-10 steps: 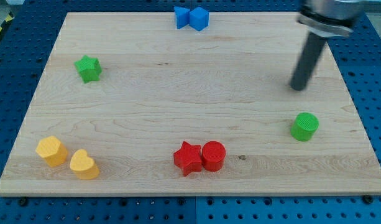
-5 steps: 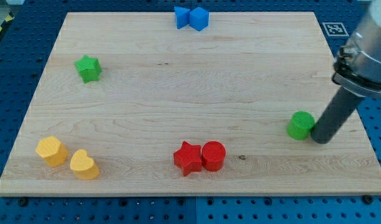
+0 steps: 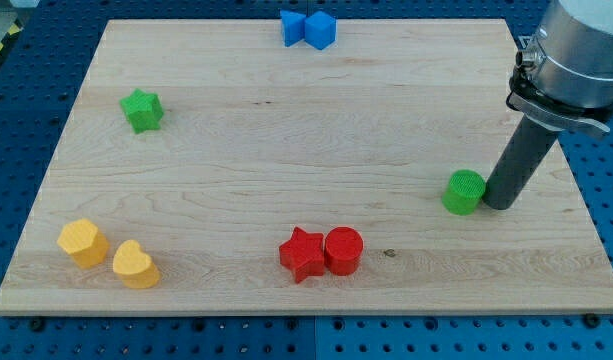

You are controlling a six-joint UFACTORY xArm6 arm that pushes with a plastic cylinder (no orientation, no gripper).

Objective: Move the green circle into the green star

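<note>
Push is on, circle's finally sliding left

Near to far: red star (image 3: 302, 254) hasn't budged; my tip (image 3: 497, 206), a plain rod with no jaws, is touching the green circle's (image 3: 464, 192) right side and has nudged it left; green star (image 3: 141, 109) waits far left.

Arm housing (image 3: 576, 50) cut off by view's top and right edges, upper part unseen; rod's base hides strip of board (image 3: 286, 150) behind it; my tip (image 3: 497, 205) meets green circle (image 3: 464, 192) on its right, exact contact line too fine to judge; rear blue block (image 3: 292, 27) shape unclear, pressed against blue cube (image 3: 320, 30).
</note>
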